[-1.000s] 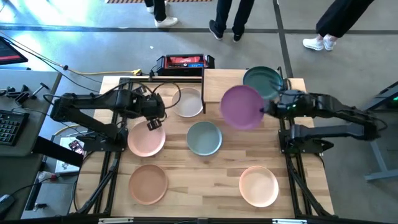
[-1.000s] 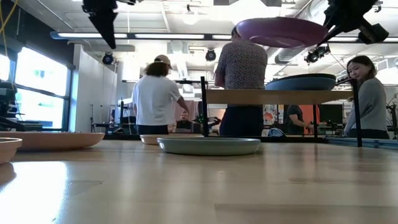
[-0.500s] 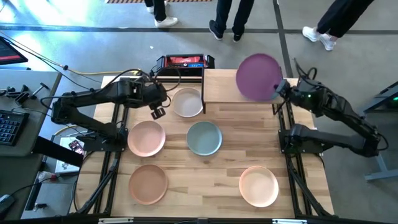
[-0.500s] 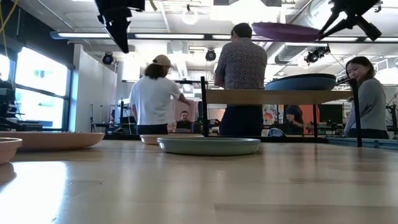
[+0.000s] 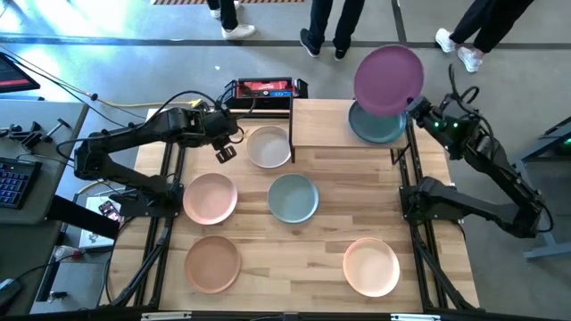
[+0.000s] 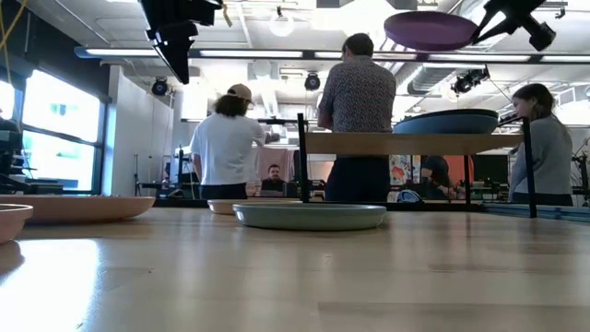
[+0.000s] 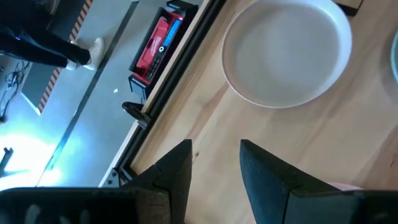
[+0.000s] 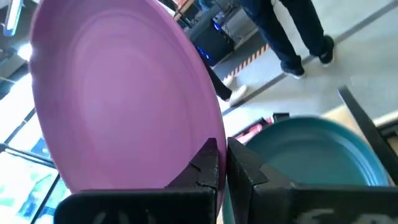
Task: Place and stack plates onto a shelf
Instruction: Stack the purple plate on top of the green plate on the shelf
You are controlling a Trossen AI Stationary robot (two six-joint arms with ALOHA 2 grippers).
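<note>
High over the shelf's (image 5: pixel 326 125) right half hangs a purple plate (image 5: pixel 388 78), with my right gripper (image 5: pixel 413 105) shut on it. Under it, a dark teal plate (image 5: pixel 373 127) rests on the shelf board. In the low view the purple plate (image 6: pixel 431 29) hangs well above the teal one (image 6: pixel 447 122). My left gripper (image 5: pixel 223 152) hovers open over bare wood, just left of the beige plate (image 5: pixel 269 147). Four plates lie flat on the table: the beige one, a pink one (image 5: pixel 211 197), a grey-green one (image 5: pixel 293 197) and a tan one (image 5: pixel 212 262). My right gripper pinches the purple plate's rim (image 8: pixel 198 146) between its two fingers (image 8: pixel 208 163), at the edge nearest the table's right side. The fingers come in nearly level from the right. The plate is lifted clear, tilted, above the teal plate (image 8: pixel 311 155).
A peach plate (image 5: pixel 371 266) lies near the front right. A red and black box (image 5: pixel 261 89) sits past the table's far edge, left of the shelf. People stand beyond the table. The shelf's left half is bare board.
My right gripper has swung up and toward the table's far right corner, carrying the purple plate from beside the shelf to above the teal plate. My left gripper has moved toward the far edge, from over the pink plate to beside the beige one.
</note>
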